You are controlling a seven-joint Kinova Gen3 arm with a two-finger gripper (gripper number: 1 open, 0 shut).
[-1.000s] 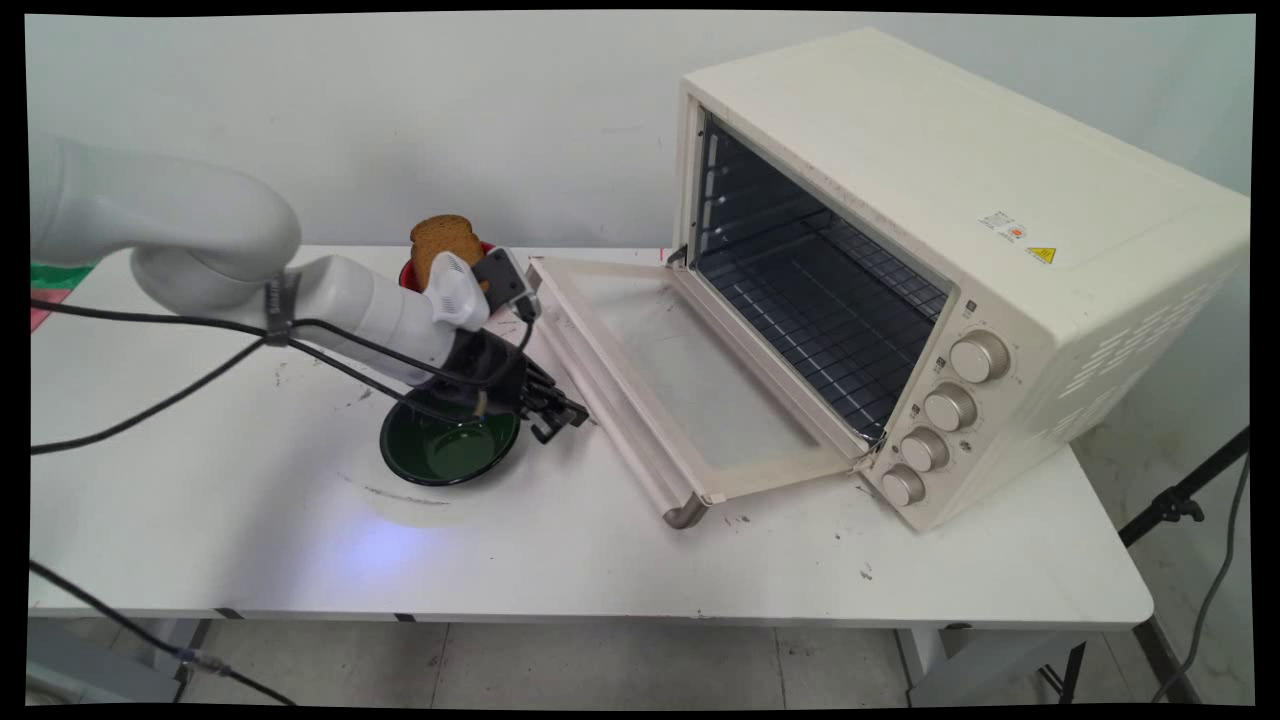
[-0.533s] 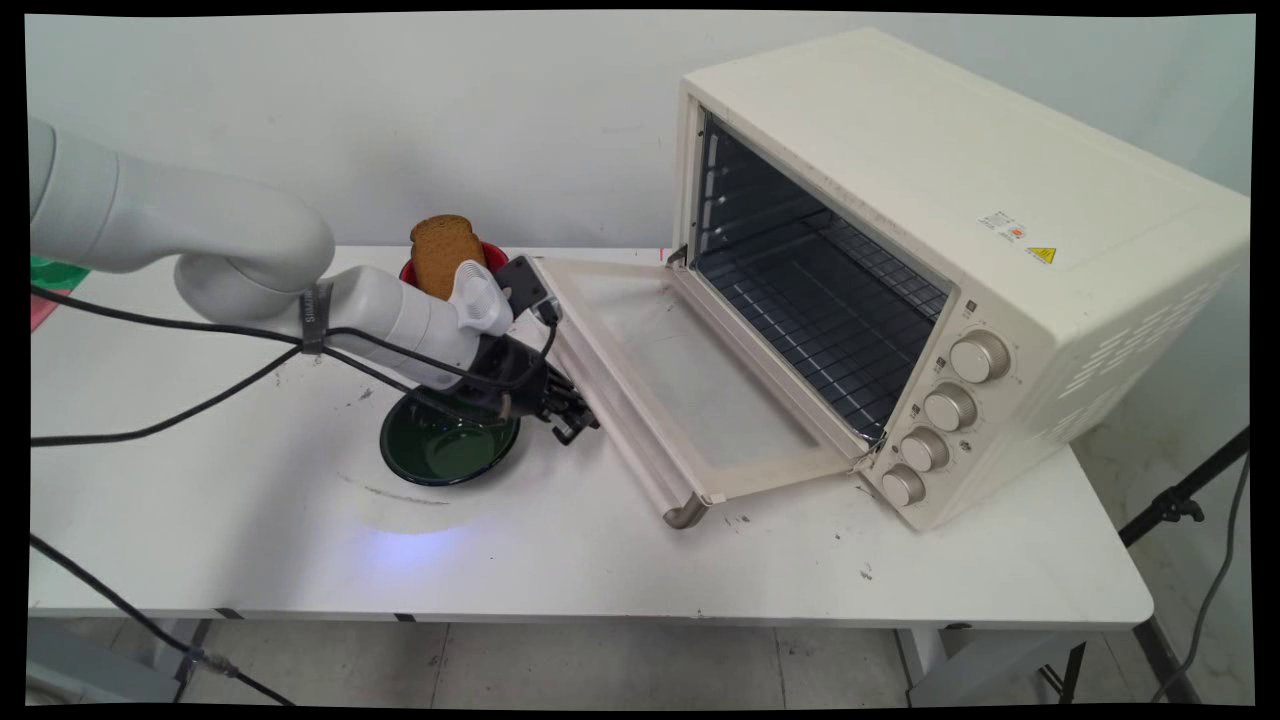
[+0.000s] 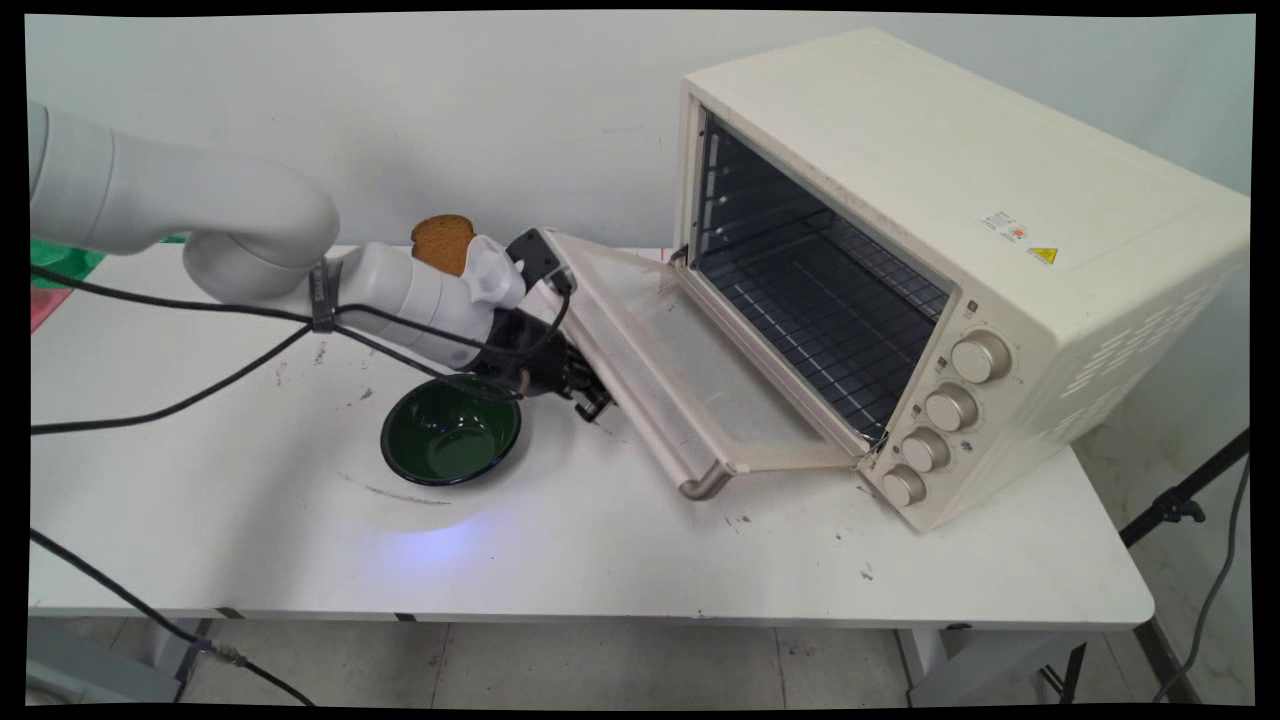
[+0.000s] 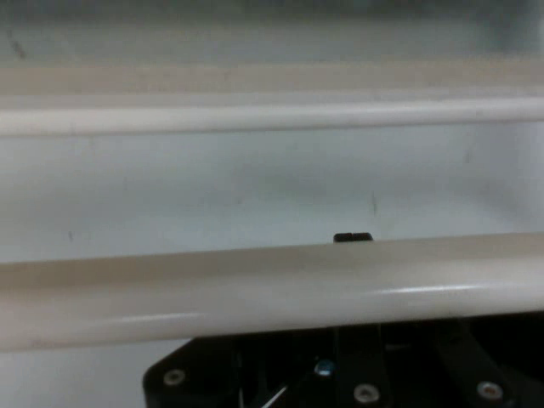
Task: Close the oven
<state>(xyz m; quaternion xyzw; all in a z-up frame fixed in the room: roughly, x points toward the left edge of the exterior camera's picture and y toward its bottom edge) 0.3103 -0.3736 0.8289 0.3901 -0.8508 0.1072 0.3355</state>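
Cream metal oven (image 3: 960, 230) with wire rack; smooth tubular door handle (image 4: 272, 289) lies across gripper (image 3: 590, 400), which reaches low under the tilted door (image 3: 660, 350); fingers are closed

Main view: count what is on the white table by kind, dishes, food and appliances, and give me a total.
Dishes: 2, dark green round bowl and a red dish, mostly hidden behind the arm.
Food: 1, brown bread slice standing in the red dish.
Appliances: 1, cream toaster oven.
Total: 4.

Bright even light, soft shadows, hand view seemingly blurred up close
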